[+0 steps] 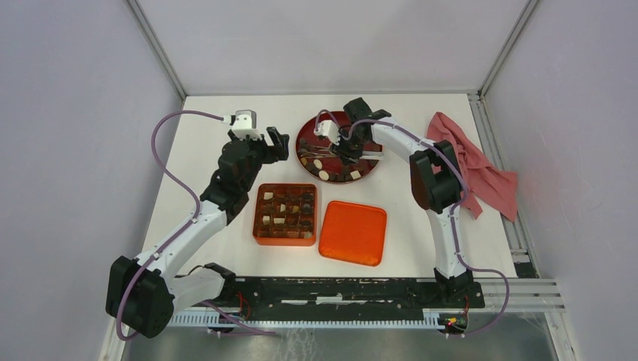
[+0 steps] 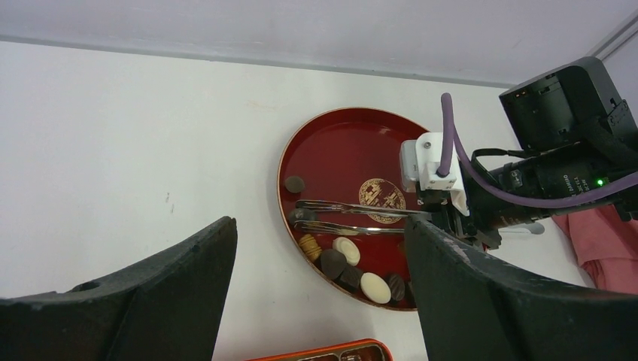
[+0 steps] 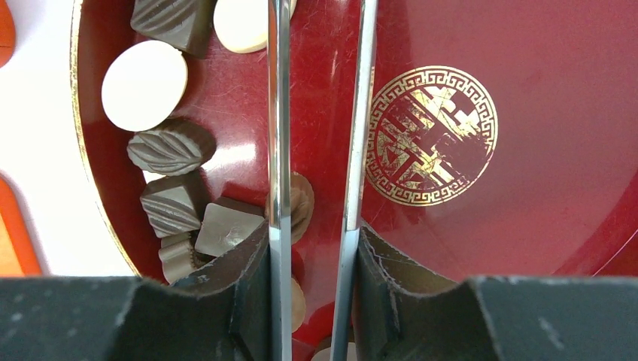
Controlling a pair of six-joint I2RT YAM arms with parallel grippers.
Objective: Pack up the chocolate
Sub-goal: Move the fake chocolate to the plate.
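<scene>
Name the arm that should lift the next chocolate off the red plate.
Right: the right gripper is shut on the tweezers, poised over the chocolate on the red plate. The left gripper is open, empty, beside the plate.

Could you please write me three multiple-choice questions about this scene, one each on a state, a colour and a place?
1. What does the right gripper hold?
A. metal tweezers
B. a spoon
C. nothing

2. What colour is the emblem on the red plate?
A. silver
B. gold
C. blue

3. Where does the orange lid lie?
A. on top of the box
B. on the plate
C. beside the box, on its right

Answers:
1 A: the gripper clamps both tweezer arms.
2 B: the pattern shines gold.
3 C: the lid lies flat next to the uncovered box.
</scene>
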